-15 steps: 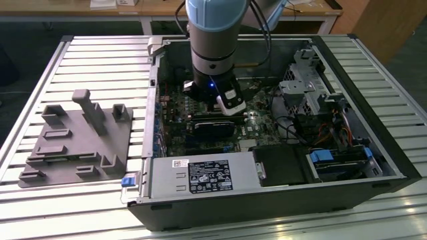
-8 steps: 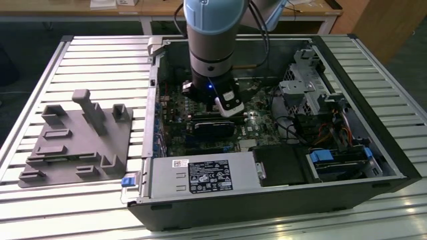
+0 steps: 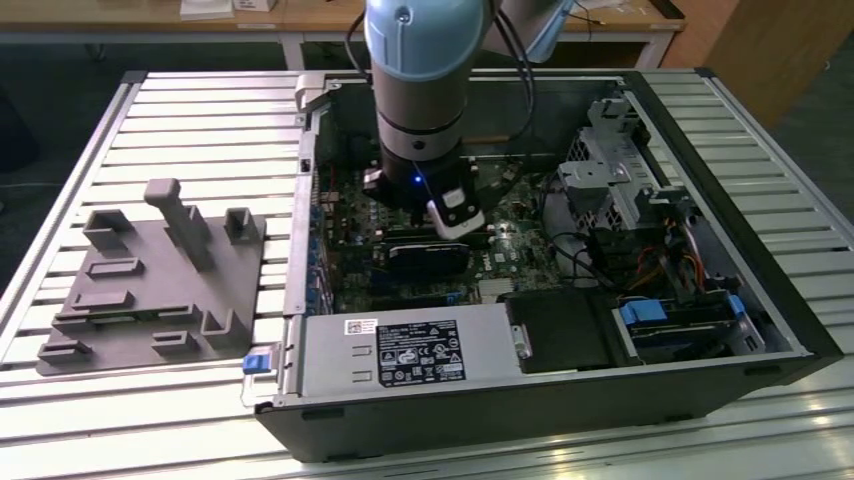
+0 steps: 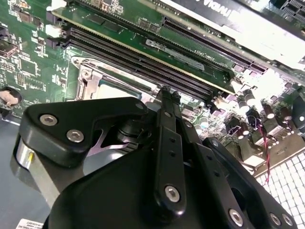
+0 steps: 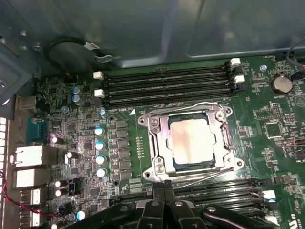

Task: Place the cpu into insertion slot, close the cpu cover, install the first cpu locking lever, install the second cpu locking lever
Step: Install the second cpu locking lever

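Glare blows out the card (image 4: 248, 28) in my second wrist view; the cpu (image 5: 193, 140) nearby reflects soft pinkish light.

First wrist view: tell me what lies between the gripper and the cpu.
In the first wrist view, the cpu cover's near edge and a thin wire locking lever lie between the gripper and the cpu.

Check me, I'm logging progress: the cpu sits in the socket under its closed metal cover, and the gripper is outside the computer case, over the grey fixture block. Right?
Not quite. The gripper is inside the computer case, just beside the insertion slot, as the first wrist view shows. The cpu does sit there under the closed cpu cover.
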Robot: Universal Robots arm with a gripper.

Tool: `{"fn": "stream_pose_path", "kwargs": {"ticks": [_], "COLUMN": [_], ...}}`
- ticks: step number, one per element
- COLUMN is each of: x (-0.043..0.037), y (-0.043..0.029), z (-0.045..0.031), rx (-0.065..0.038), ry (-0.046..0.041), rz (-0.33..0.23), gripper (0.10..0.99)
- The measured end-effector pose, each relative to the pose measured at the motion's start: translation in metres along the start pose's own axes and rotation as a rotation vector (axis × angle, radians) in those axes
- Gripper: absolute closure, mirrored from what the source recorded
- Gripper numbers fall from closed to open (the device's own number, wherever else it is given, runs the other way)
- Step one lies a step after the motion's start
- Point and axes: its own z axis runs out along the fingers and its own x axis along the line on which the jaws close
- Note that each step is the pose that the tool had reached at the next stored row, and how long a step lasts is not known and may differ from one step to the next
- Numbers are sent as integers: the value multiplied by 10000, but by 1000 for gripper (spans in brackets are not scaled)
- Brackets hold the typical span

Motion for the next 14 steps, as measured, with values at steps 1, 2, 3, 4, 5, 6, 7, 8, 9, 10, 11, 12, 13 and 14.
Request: {"fn": "stream_pose_path", "kwargs": {"ticks": [1, 2, 3, 4, 5, 6, 7, 8, 9, 10, 11, 12, 13, 14], "x": [3, 7, 12, 20, 27, 33, 37, 40, 43, 46, 48, 49, 47, 45], "y": [-3, -5, -7, -9, -13, -15, -18, -21, -23, -25, -27, -31, -52, -67], "z": [8, 14, 21, 29, 37, 45, 52, 59, 66, 72, 76, 78, 78, 77], "rx": [-27, -64, -102, -124, -144, -163, -182, -199, -215, -233, -257, -294, -377, -419], "ry": [4, 8, 12, 14, 17, 19, 23, 25, 27, 30, 33, 38, 49, 54], "rz": [1, 2, 5, 6, 6, 7, 8, 9, 9, 10, 10, 12, 17, 19], "gripper": [980, 980, 980, 980, 980, 980, 980, 980, 980, 980, 980, 980, 980, 980]}}
